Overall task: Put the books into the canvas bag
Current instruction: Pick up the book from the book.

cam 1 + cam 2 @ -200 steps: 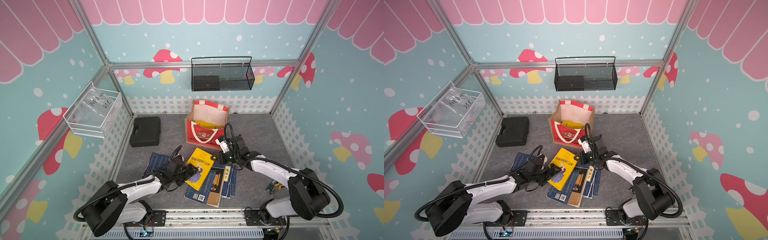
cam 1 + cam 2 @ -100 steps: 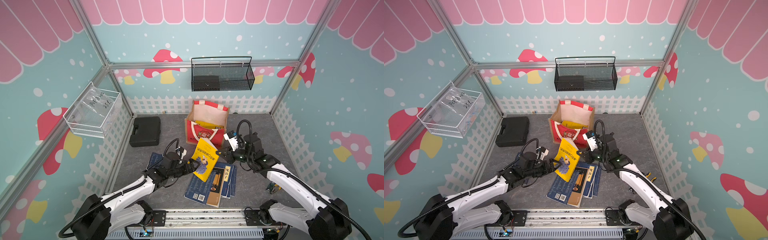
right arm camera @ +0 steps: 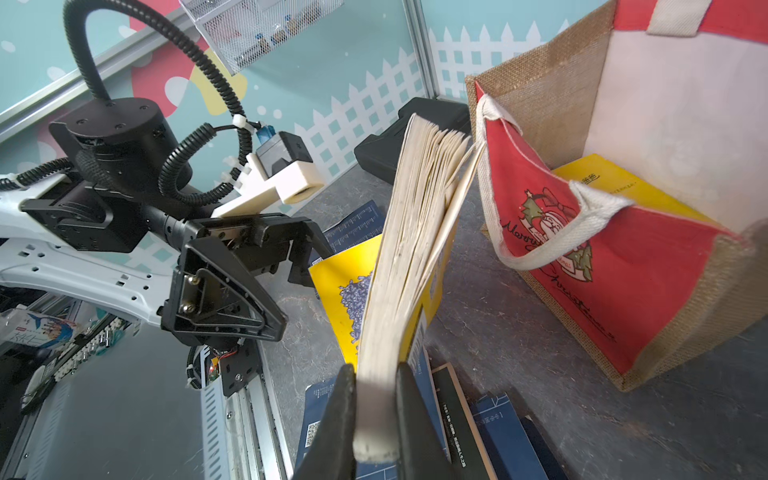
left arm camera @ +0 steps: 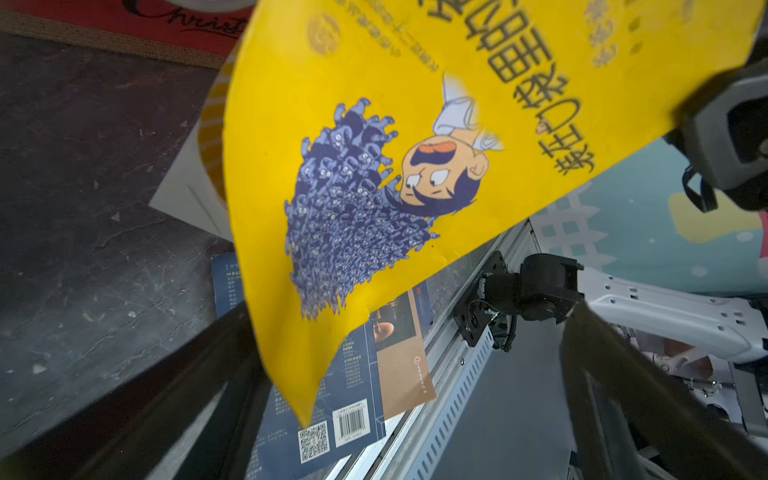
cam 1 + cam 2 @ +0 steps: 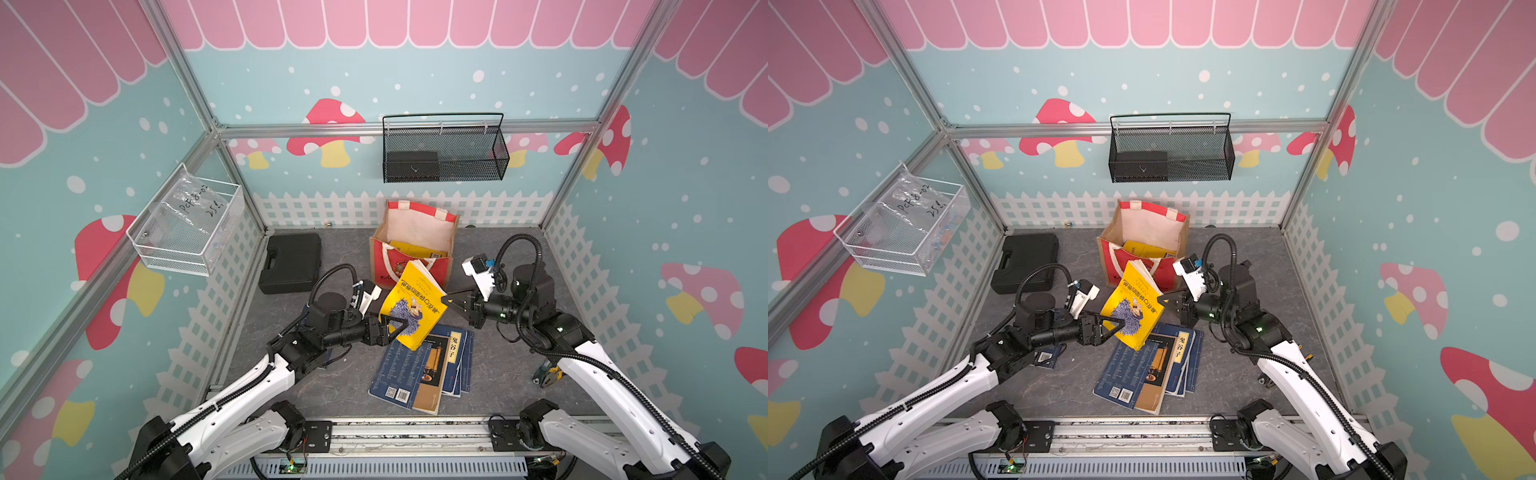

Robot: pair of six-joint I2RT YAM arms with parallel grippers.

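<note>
A yellow book (image 5: 415, 305) (image 5: 1136, 309) hangs tilted in the air just in front of the canvas bag (image 5: 380, 262) (image 5: 1111, 266) (image 3: 623, 291). My right gripper (image 5: 446, 297) (image 3: 376, 407) is shut on its page edge. My left gripper (image 5: 392, 326) (image 5: 1115, 326) (image 4: 407, 374) stands wide open, and the yellow book's (image 4: 374, 166) lower corner hangs between its fingers. The bag stands open with another yellow book (image 3: 615, 187) inside. A stack of dark blue books (image 5: 419, 370) (image 5: 1142, 370) lies on the floor below.
A black plastic case (image 5: 291, 262) lies at the back left of the floor. A black mesh basket (image 5: 444, 153) hangs on the back wall and a wire basket (image 5: 187, 224) on the left wall. A small tool (image 5: 548, 376) lies beside my right arm.
The yellow book has come up off the stack, from flat to steeply tilted, and toward the bag. Both arms have risen with it.
</note>
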